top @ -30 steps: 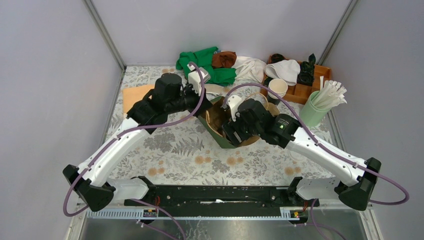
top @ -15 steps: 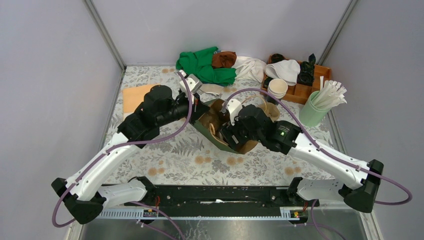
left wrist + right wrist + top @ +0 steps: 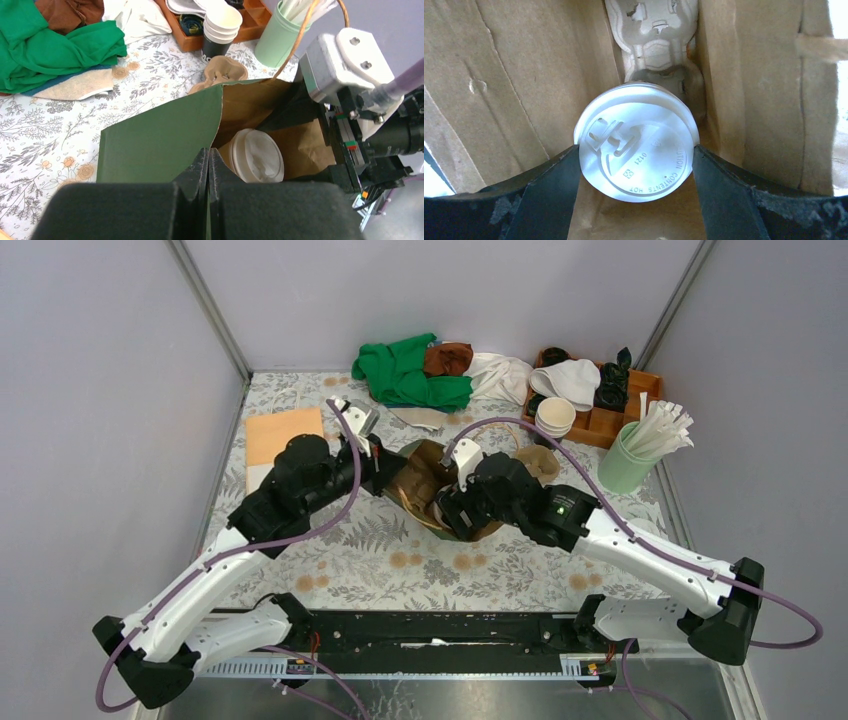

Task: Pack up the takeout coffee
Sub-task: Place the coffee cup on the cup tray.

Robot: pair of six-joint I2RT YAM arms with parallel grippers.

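Floral-clothed table (image 3: 350, 540) in a grey booth: the cup goes into the bag.
The right gripper (image 3: 633, 154) stands wide, its fingers pressed to either side of the lid of the takeout coffee (image 3: 639, 135), held upright between them well inside the green paper bag (image 3: 160, 140). The bag's brown walls close around those jaws. Across the mouth from them, the left gripper (image 3: 207, 162) is pinched fully shut on the bag's edge. Over the last second the left arm has dragged the bag leftward and the cup sits deeper, so release looks close.
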